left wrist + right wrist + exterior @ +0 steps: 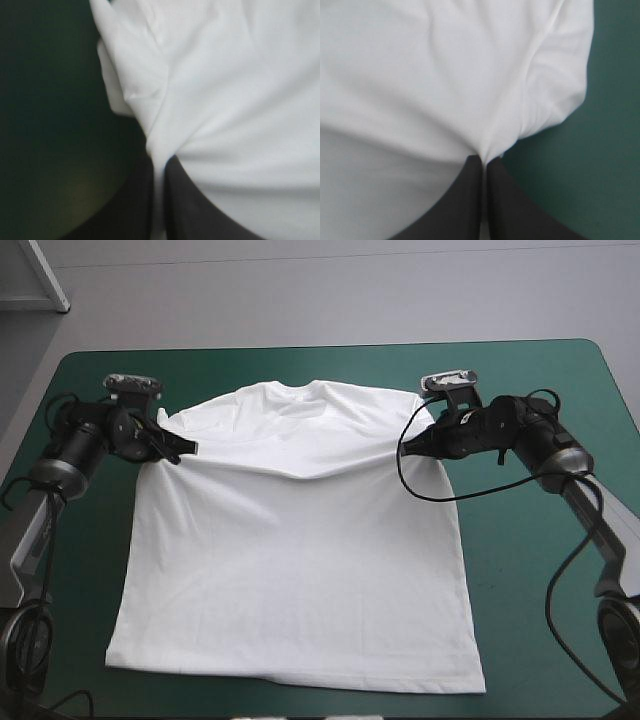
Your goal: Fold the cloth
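Observation:
The white T-shirt (300, 540) hangs spread between my grippers, its upper part raised off the teal-green cover, collar toward the far edge, hem toward the near edge. My left gripper (190, 449) is shut on the T-shirt at its left armpit, beside the bunched left sleeve (132, 75). My right gripper (408, 447) is shut on the T-shirt at the right armpit; the right sleeve (555, 85) folds over beside it. In both wrist views the black fingers (185, 200) (470, 200) meet in a point with white cloth (240, 100) (420, 75) pinched between them, and creases run out from each pinch.
Bare teal-green cover (540, 620) lies to the right of the shirt and a narrower strip (90, 580) to its left. A band of cover (330, 355) runs beyond the collar to the far edge.

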